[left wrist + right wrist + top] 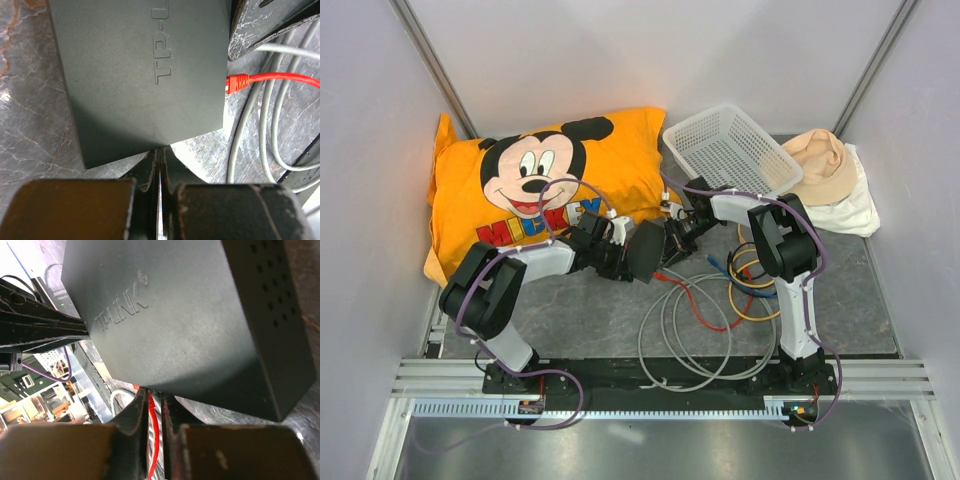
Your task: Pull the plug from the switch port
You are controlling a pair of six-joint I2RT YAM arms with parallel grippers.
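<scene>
At the middle of the grey marbled table [590, 310], the black TP-Link switch [645, 250] sits between the two arms. The left gripper [159, 155], at the switch's 9 o'clock, is fully closed, with its tips at the box's edge. The right gripper [154, 401], at 3 o'clock, is closed near the red cable [153, 440]. The cable's red plug [236, 83] sits in a port. Grey cables [670, 330] loop at 6 o'clock.

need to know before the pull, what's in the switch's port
A red plug sits in the switch's side, its red cable leading away. The plug's tip and the port itself are hidden inside the box.
</scene>
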